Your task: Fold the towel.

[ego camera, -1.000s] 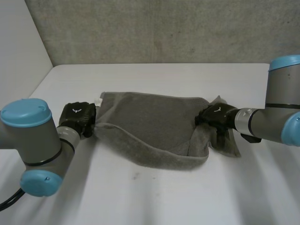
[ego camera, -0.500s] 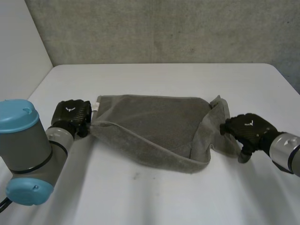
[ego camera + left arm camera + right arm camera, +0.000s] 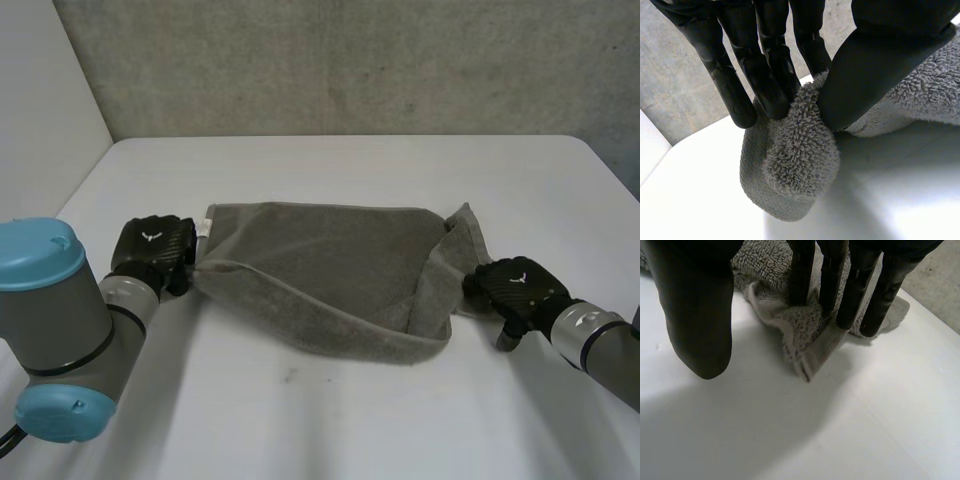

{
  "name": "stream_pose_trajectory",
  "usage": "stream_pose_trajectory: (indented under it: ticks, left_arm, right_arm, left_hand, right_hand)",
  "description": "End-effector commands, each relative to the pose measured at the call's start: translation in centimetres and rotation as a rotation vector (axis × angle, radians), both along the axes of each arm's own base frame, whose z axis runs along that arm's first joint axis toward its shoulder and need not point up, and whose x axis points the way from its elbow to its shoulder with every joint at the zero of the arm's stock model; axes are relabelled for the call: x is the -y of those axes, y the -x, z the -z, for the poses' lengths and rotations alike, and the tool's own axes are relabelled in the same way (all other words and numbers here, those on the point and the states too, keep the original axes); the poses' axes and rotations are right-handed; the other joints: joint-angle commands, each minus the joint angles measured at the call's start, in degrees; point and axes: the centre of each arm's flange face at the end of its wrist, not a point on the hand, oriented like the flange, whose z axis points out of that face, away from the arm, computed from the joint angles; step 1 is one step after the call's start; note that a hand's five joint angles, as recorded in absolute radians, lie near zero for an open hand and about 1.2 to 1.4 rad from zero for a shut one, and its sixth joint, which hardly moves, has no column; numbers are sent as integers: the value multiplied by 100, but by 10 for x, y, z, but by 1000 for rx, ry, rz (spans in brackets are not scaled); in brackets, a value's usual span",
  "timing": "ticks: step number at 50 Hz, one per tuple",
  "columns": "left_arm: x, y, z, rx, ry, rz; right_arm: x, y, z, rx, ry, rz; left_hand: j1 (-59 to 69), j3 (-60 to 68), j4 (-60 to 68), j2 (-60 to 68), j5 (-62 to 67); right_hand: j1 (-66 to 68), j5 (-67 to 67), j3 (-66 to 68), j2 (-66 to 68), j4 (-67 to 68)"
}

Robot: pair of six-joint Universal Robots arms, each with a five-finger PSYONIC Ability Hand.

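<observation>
The grey towel (image 3: 320, 262) lies in the middle of the white table (image 3: 340, 430), its long axis running side to side from one hand to the other. Its left end points at the left hand (image 3: 152, 247) and its right end at the right hand (image 3: 515, 287).

It is thick terry with a looped pile and it does not lie flat. A soft fold sags slantwise from the left end down to the near right corner. The right end is bunched into a crumpled ridge that stands up a little. A small white tag (image 3: 204, 226) shows at the left end, just beside the left hand.

From that wrist, the left hand (image 3: 875, 75) has a corner of the towel (image 3: 800, 170) pinched between its thumb and its fingers (image 3: 765, 80), and the cloth bulges out below the grip.

The right hand (image 3: 695, 315) holds nothing. Its thumb stands well apart from its straight fingers (image 3: 855, 285), whose tips are over a loose corner of the towel (image 3: 810, 335). I can't tell whether they touch it.
</observation>
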Motion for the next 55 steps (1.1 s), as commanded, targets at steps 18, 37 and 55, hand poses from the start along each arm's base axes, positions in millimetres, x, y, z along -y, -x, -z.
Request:
stream_pose_trajectory:
  ticks: [18,37,55]
  left_arm:
    - [0,0,0,-1,2,-1]
    - [-4,2,1,3,-8,13]
    - [-64,-16,5,171,-62,94]
  right_arm:
    - [29,-3,0,1,47,8]
    - [49,-2,-66,44,235,38]
    - [-13,5,-80,-177,33,-81]
  left_hand:
    - [1303,1028,1014,1039,1223]
    - [1303,1028,1014,1039,1223]
    - [-4370,-4645,-4658,-4633,-4449]
  right_hand:
    - [1824,1760,1780,1808,1763]
    - [5418,5354,5374,5402,5357]
    - [5418,5354,5374,5402,5357]
